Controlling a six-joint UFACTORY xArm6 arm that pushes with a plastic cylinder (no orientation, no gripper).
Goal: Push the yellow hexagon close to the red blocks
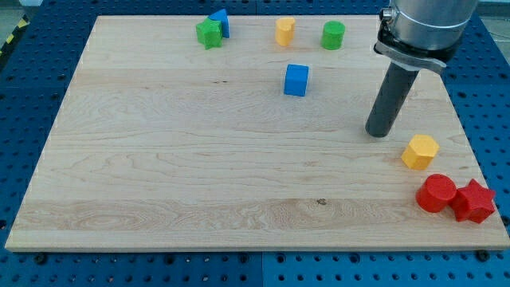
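Observation:
The yellow hexagon (420, 151) lies on the wooden board at the view's right. Two red blocks sit just below and to the right of it near the board's bottom right corner: a red cylinder (436, 194) and a red star-shaped block (474, 201), touching each other. A small gap separates the hexagon from the red cylinder. My tip (379, 131) rests on the board to the upper left of the hexagon, a short way from it and not touching it.
A blue cube (296, 80) sits above the board's middle. Along the top edge are a green star-shaped block (209, 33) touching a blue block (221, 22), a yellow heart-shaped block and a green cylinder (333, 35). The board's right edge (470, 127) is close to the hexagon.

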